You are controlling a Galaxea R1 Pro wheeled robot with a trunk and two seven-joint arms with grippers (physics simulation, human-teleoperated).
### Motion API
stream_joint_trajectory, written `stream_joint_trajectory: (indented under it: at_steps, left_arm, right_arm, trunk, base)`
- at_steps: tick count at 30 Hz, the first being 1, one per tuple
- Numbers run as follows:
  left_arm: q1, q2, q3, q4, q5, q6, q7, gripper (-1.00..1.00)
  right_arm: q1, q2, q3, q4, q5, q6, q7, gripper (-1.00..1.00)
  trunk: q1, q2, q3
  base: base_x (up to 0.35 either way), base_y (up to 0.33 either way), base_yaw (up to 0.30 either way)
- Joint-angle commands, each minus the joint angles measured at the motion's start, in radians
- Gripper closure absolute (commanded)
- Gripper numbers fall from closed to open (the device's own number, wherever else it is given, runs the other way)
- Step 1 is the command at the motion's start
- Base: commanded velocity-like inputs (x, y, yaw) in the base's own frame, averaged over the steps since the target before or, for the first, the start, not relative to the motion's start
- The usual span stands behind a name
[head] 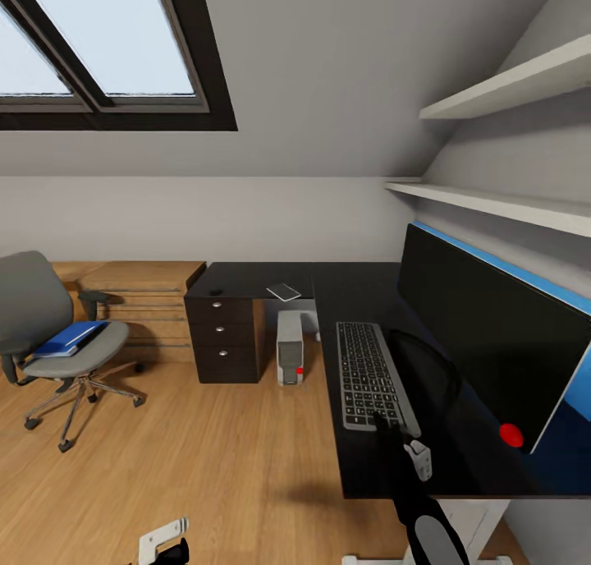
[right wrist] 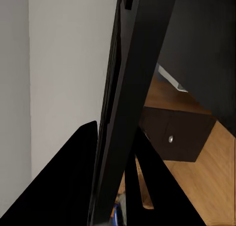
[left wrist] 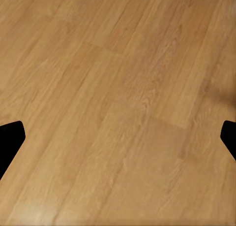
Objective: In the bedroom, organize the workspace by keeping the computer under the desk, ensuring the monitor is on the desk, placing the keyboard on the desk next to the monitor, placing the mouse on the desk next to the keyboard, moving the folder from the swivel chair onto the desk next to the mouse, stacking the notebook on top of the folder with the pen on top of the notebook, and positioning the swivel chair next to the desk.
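The long L-shaped desk with a matte black top point(head: 361, 290) runs along the right wall under two pale wall shelves point(head: 501, 84), and the wide flat monitor with a black front point(head: 484, 335) stands on it, tilted, with a blue panel showing behind its upper edge and a small red dot point(head: 511, 434) near its lower corner. Just in front of the screen lies the slim grey-framed keyboard with dark keys point(head: 369, 374), and the right arm's gripper point(head: 386, 425) reaches over its near end. In the right wrist view the right gripper's dark fingers point(right wrist: 69, 181) sit on either side of the keyboard's thin edge, closed around it as far as I can see. A thin light grey notebook point(head: 284, 291) rests on the far wing of the desk, above the dark three-drawer unit point(head: 226, 335). The small light-grey computer tower point(head: 290, 347) stands on the floor under the desk, beside the drawers. Well apart to the left, the grey upholstered swivel chair point(head: 37, 319) carries the flat bright blue folder point(head: 72, 337) on its seat, with light wooden low cabinets point(head: 139, 302) behind it. The left gripper point(head: 164, 540) hangs low over the bare wooden floor point(left wrist: 118, 98), its fingertips point(left wrist: 10, 137) set wide apart. No writing or labels are legible anywhere.
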Motion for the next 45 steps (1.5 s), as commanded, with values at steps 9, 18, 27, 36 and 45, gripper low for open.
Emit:
stream_joint_trajectory:
  at_steps: [9,18,27,36,45]
  left_arm:
    - [0.000,0.000,-0.002,-0.002,0.005,0.004,0.006,-1.00]
    - [0.000,0.000,-0.003,-0.003,0.005,0.004,0.007,-1.00]
    - [0.000,0.000,-0.003,-0.003,0.005,0.004,0.007,-1.00]
    - [0.000,0.000,-0.004,-0.003,0.005,0.004,0.007,-1.00]
    - [0.000,-0.001,-0.004,-0.003,0.005,0.004,0.006,-1.00]
  right_arm:
    - [-0.117,-0.053,0.000,0.245,-0.007,-0.001,0.012,1.00]
    - [-0.136,-0.069,-0.001,0.266,-0.007,-0.002,0.011,1.00]
    - [-0.138,-0.070,-0.001,0.267,-0.007,-0.002,0.010,1.00]
    - [-0.138,-0.069,-0.001,0.267,-0.007,-0.003,0.010,1.00]
    - [-0.138,-0.069,-0.001,0.269,-0.008,-0.002,0.009,1.00]
  trunk:
    - [0.000,-0.001,-0.001]
    - [0.000,-0.001,-0.001]
    - [0.000,-0.001,-0.001]
    - [0.000,-0.001,-0.001]
    - [0.000,-0.001,-0.001]
  base:
    - [0.000,-0.004,0.000]
    - [0.001,-0.001,0.000]
    - [0.144,-0.055,0.000]
    - [0.104,-0.004,0.000]
    - [0.065,0.000,0.000]
